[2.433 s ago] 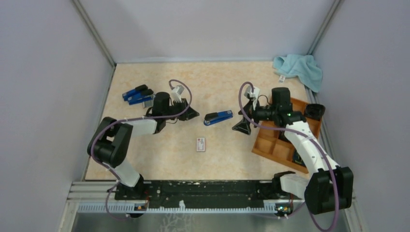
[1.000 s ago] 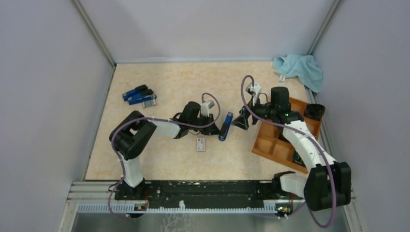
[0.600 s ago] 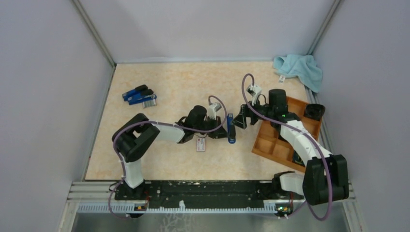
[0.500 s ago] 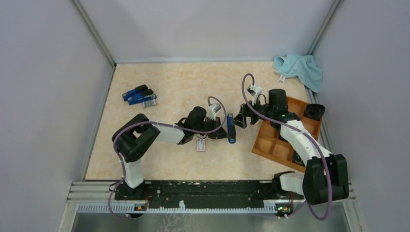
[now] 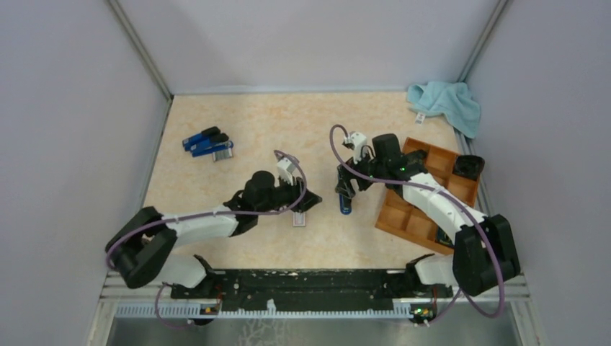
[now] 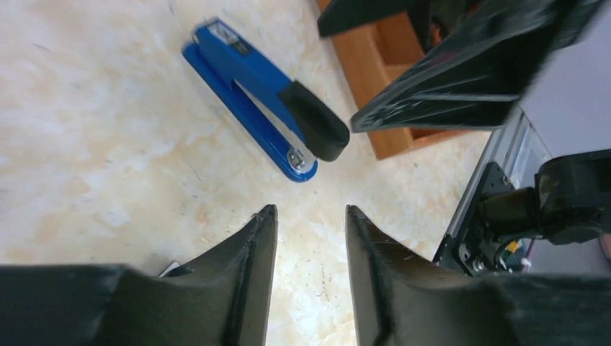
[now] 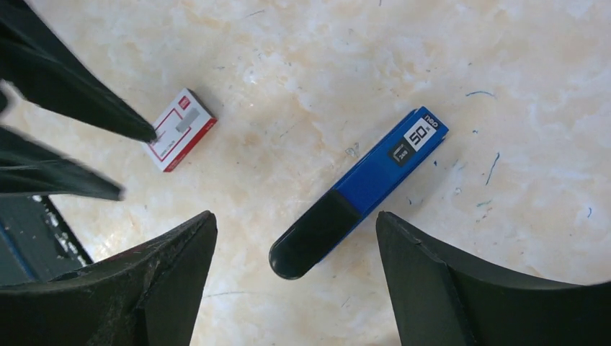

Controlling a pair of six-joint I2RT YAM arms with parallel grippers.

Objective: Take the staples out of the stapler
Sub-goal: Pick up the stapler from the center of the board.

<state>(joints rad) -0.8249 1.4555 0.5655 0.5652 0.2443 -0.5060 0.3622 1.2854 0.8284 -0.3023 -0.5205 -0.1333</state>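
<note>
While the left gripper (image 6: 310, 213) hangs slightly parted and empty at centre left, the closed blue stapler (image 5: 345, 202) lies at centre frame, its staples unseen, presumably inside; the right gripper (image 7: 292, 216) spreads wide and empty above it. Its stiff, slick body is likely best pinched across the long sides.

Beige table (image 5: 288, 119): stapler (image 5: 346, 205); box (image 5: 298, 218); tray (image 5: 400, 216); cloth (image 5: 447, 101)

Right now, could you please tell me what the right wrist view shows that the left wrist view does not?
Only the right wrist view shows the white box with its red label, face up. Only the left wrist view shows the wooden tray and the metal rail at the edge of the table. Both show the blue stapler lying closed on the table, with nothing gripping it.
</note>
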